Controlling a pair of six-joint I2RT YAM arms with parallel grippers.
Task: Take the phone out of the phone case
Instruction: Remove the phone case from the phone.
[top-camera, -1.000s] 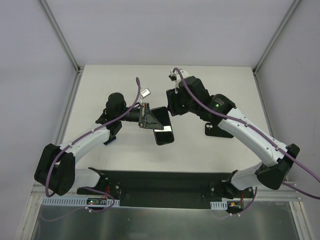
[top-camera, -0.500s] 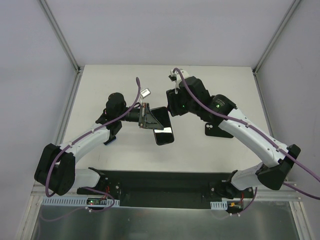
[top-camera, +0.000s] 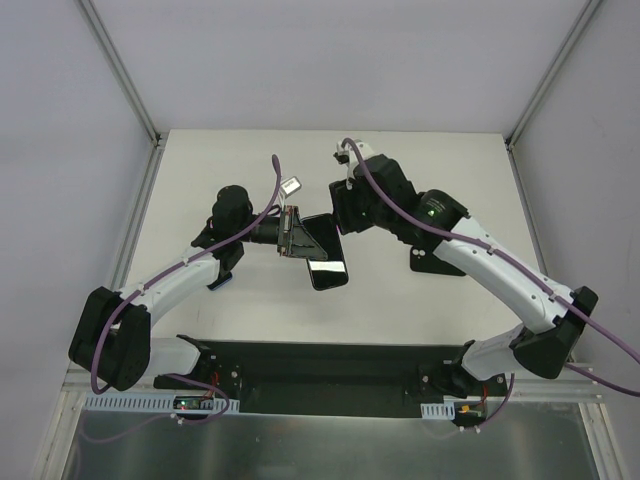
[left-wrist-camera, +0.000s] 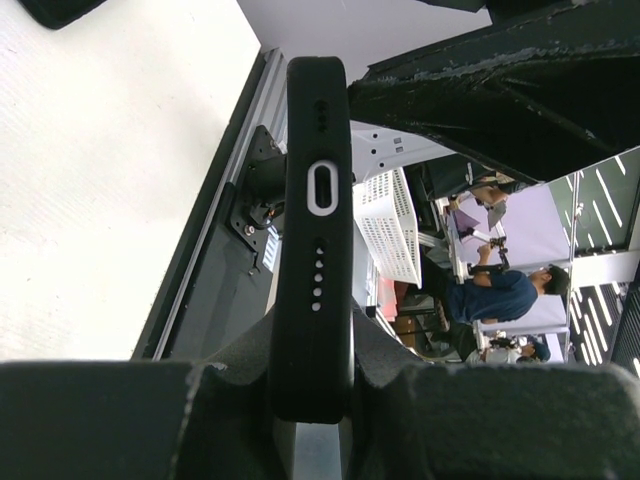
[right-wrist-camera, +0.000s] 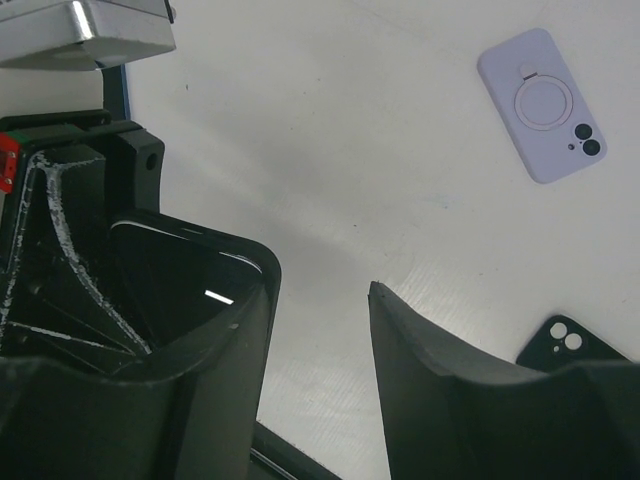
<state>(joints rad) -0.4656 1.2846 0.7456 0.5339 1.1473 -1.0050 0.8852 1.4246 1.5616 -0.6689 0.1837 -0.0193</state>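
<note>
The left gripper (top-camera: 293, 232) was clamped on the phone case (left-wrist-camera: 318, 120), holding it off the table (top-camera: 200, 160) over the middle of the tabletop, slightly toward the near edge. In the left wrist view the black case stood edge-on between the closed jaws, with its charging-port cutout and speaker holes facing the camera. The phone (top-camera: 325, 265) sat inside the case, its dark screen turned up and catching a small streak of glare.

The right gripper (right-wrist-camera: 322, 300) hung at the far end of the phone with its jaws spread apart and nothing between them. One jaw overlapped the rounded corner of the case in the right wrist view, and I could not tell whether it touched.

A lilac cover (right-wrist-camera: 543, 105) with a ring and two lens holes lay flat under the right arm. A black cover (top-camera: 432, 262) lay flat toward the right edge, under the right arm.
</note>
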